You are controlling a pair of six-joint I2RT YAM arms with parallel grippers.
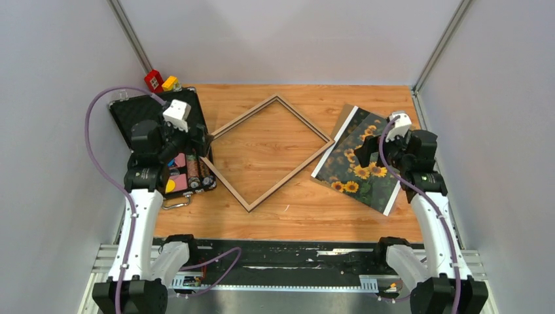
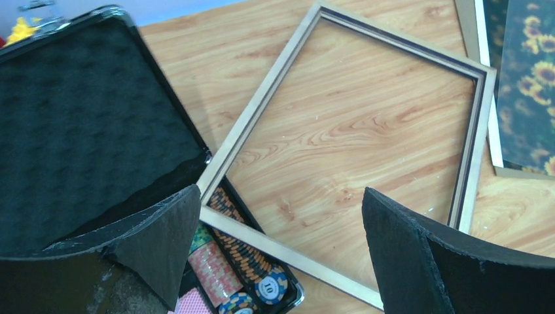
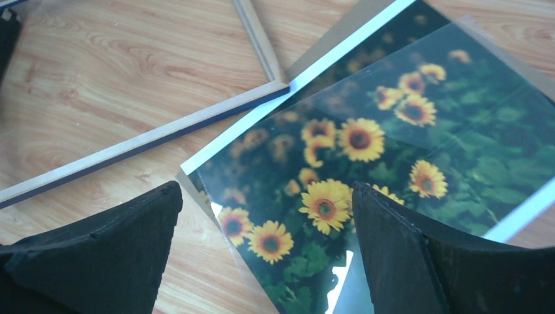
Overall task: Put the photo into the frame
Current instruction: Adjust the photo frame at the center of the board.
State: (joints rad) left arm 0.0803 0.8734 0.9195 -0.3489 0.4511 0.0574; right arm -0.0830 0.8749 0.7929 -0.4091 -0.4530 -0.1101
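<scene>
Frame point(image 1: 245, 118) lies on worktop point(image 1: 294, 203); photo point(image 1: 360, 163) lies at its right corner. Left tool point(image 2: 281, 222), released, hovers above its left corner; right tool point(image 3: 265, 216), released, above photo.

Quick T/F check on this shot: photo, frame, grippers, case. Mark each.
1. The photo sits inside the frame. False: it lies outside it, to its right, and the frame holds nothing.
2. The left gripper and right gripper are both open, holding nothing. True.
3. The poker chip case is shut. False: it is open, with chips showing.
4. The right gripper hangs over the photo. True.
</scene>
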